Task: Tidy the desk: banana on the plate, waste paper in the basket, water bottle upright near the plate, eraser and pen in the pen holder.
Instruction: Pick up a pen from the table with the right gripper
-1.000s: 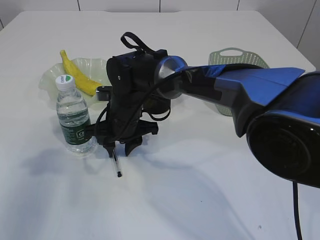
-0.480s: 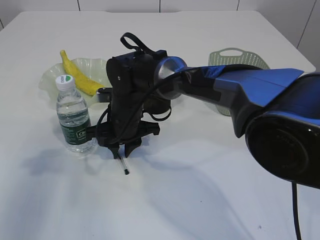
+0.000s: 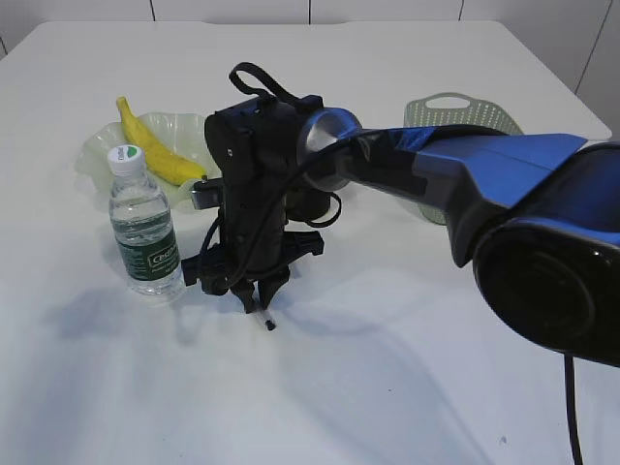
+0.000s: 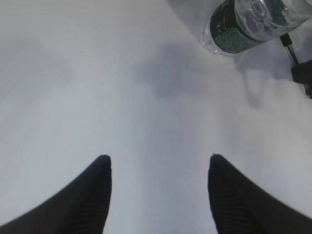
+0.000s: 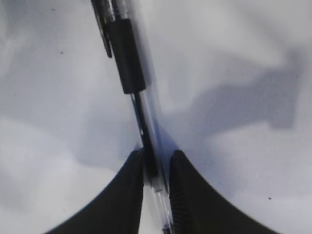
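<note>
My right gripper (image 3: 254, 294) reaches across to the left half of the table and is shut on a clear pen with black grip (image 3: 265, 319). The pen lies almost flat, on or just above the table. The right wrist view shows the pen (image 5: 127, 63) pinched between the fingers (image 5: 157, 157). A water bottle (image 3: 143, 232) stands upright beside the gripper, near the plate (image 3: 97, 147), which holds a banana (image 3: 155, 145). My left gripper (image 4: 158, 163) is open and empty over bare table, with the bottle (image 4: 248, 24) ahead of it. The eraser and waste paper are not in view.
A green basket (image 3: 455, 109) stands at the back right, partly behind my right arm. A dark round object (image 3: 312, 205), partly hidden, sits behind the right wrist. The table's far edge runs along the top.
My right gripper has moved to the right, away from the bottle, carrying the pen with it. The bottle, banana and plate have not moved.
</note>
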Robot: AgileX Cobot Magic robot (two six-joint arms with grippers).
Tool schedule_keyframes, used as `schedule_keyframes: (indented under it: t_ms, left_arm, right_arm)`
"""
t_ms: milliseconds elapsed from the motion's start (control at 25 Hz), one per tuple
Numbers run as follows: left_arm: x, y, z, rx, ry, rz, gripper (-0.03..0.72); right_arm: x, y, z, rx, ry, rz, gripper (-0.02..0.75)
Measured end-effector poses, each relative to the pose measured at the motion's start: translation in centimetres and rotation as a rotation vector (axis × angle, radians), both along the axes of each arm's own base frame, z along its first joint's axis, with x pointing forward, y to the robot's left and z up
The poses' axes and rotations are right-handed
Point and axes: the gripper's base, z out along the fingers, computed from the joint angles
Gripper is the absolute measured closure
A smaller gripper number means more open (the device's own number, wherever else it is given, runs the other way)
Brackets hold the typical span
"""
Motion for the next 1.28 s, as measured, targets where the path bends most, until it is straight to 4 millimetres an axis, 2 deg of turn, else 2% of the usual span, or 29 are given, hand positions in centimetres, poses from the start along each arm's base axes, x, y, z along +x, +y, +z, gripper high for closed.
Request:
schedule_keyframes:
  t_ms: [240, 440, 720, 1000, 1120, 1280]
  left_arm:
    - [0.0, 0.0, 0.0, 0.000, 0.000, 0.000, 0.246]
    - [0.0, 0.0, 0.0, 0.000, 0.000, 0.000, 0.246]
    - [0.0, 0.0, 0.0, 0.000, 0.000, 0.000, 0.245]
    - [0.0, 0.0, 0.0, 0.000, 0.000, 0.000, 0.245]
    - [0.0, 0.0, 0.0, 0.000, 0.000, 0.000, 0.246]
    - [0.0, 0.0, 0.0, 0.000, 0.000, 0.000, 0.246]
  right_arm:
    - [0.7, 0.4, 1.1, 0.018, -0.056, 0.037, 0.590]
    - [1.1, 0.5, 1.6, 0.031, -0.101, 0.047, 0.533]
    - [1.4, 0.8, 0.1, 0.025, -0.094, 0.063, 0.517]
    - [1.5, 0.9, 0.0, 0.030, -0.100, 0.064, 0.517]
    - [1.5, 0.9, 0.0, 0.031, -0.101, 0.065, 0.542]
    - [1.5, 0.9, 0.0, 0.031, -0.101, 0.067, 0.655]
